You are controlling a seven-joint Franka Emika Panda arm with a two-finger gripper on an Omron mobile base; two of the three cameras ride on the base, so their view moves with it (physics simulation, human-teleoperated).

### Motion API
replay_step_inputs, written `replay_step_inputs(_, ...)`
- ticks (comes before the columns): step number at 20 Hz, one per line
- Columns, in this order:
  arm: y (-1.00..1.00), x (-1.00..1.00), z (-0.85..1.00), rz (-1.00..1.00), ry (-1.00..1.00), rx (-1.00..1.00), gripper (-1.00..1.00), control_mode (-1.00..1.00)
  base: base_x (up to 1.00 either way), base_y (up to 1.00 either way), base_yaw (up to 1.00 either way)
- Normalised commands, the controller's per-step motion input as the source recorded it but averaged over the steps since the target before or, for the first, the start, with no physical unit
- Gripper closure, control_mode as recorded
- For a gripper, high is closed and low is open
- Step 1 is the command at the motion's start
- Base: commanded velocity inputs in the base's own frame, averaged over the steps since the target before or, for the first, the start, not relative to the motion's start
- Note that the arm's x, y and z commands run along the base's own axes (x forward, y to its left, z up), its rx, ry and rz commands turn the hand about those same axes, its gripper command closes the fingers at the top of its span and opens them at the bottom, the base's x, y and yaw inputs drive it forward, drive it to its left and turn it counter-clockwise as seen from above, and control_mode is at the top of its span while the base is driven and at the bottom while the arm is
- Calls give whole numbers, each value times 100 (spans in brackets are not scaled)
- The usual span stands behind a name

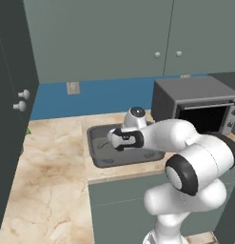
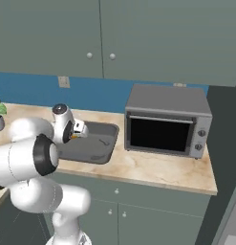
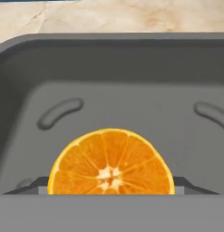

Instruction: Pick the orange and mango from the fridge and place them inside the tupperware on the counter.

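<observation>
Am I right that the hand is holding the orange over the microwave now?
Not quite. The hand holds the orange, but over the tupperware on the counter, not the microwave. The hand view shows it.

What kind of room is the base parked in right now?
A simulated kitchen, it seems: a beige marbled counter carries a grey microwave, with cabinet doors above. The gripper holds the orange over the tupperware.

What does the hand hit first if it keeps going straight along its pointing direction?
Likely the tupperware floor: the hand, shut on the orange, points into the tub. The orange leads, so it would touch first. Depth is unclear.
</observation>
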Motion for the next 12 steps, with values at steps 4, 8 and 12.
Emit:
replay_step_inputs(4,12,43,-31,2,0,0,100,-100,0,0,0)
replay_step_inputs(8,5,44,-32,0,0,0,100,-100,0,0,0)
replay_step_inputs(12,8,36,-32,0,0,0,100,-100,0,0,0)
